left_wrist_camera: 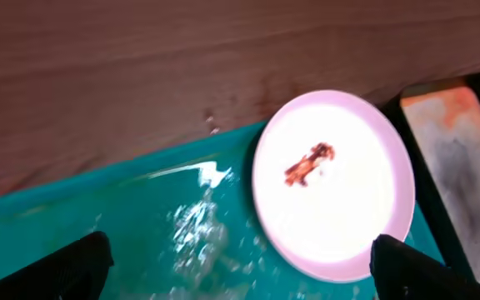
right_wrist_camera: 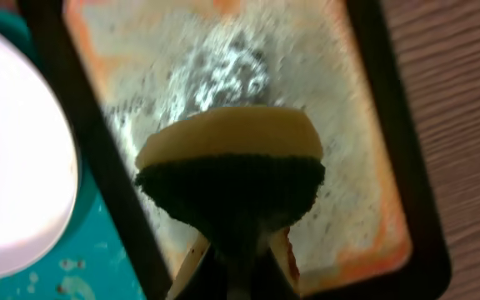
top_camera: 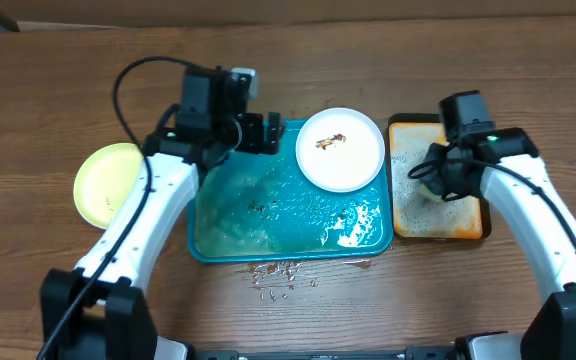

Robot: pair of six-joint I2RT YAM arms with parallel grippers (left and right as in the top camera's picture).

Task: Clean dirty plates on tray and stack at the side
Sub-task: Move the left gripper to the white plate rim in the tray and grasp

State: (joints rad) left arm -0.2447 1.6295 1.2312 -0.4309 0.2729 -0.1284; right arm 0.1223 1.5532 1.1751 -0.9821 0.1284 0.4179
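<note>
1. Table (top_camera: 28, 120): brown wood grain; carries everything below.

2. Yellow-green plate (top_camera: 108, 183): round and shallow. It lies flat on the table, just beside the left end of the teal tray and outside it. The left arm crosses over its right edge.

3. Left gripper (top_camera: 268, 133) (left_wrist_camera: 244, 271): hangs over the far left part of the teal tray. The jaws are spread wide, and the dark fingertips (left_wrist_camera: 73, 267) sit at the two lower corners of the wrist view with wet tray floor between them. It is apart from both plates.

4. Teal tray (top_camera: 218, 215): large and rectangular, with rounded corners and a raised rim, at the middle of the table. The floor is wet, with patches of suds (top_camera: 353, 225).

5. White plate (top_camera: 340, 148) (left_wrist_camera: 332, 183): round, at the far right corner of the teal tray, with its far edge over the rim. A brown smear (left_wrist_camera: 309, 163) marks its centre.

6. Water drops: small wet spots on the table, just in front of the teal tray.

7. Orange tray (top_camera: 473, 232): narrower, just beside the right end of the teal tray, with its floor covered in foam (top_camera: 413, 215).

8. Right gripper (right_wrist_camera: 238, 250): over the orange tray, jaws pinched on a sponge.

9. Sponge (right_wrist_camera: 232, 167): yellow body with a dark green scouring face, held above the foam.
</note>
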